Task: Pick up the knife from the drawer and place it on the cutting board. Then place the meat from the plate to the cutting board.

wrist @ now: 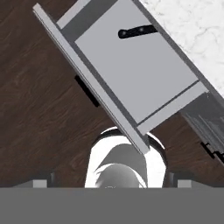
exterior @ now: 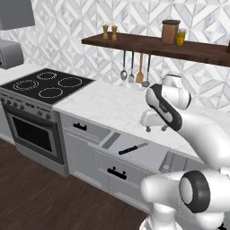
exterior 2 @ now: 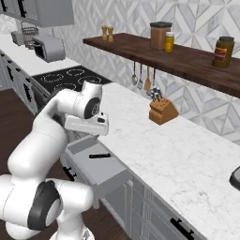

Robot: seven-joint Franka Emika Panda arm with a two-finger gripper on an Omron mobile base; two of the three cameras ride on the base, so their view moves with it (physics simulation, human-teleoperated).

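drawer (wrist: 131, 74): standing pulled out below tabletop (exterior 2: 178, 150)
knife (wrist: 138, 31): lying flat inside drawer, near back
gripper (exterior: 155, 128): hovering above drawer, fingers spread wide, holding nothing

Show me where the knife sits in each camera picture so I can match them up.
Left base view: the knife lies in the open drawer, just below picture centre.
Right base view: knife in the drawer, left of centre, below the arm's hand.
Hand view: knife near the top edge, at the drawer's counter-side end.
Shared landmark: the drawer's black bar handle.
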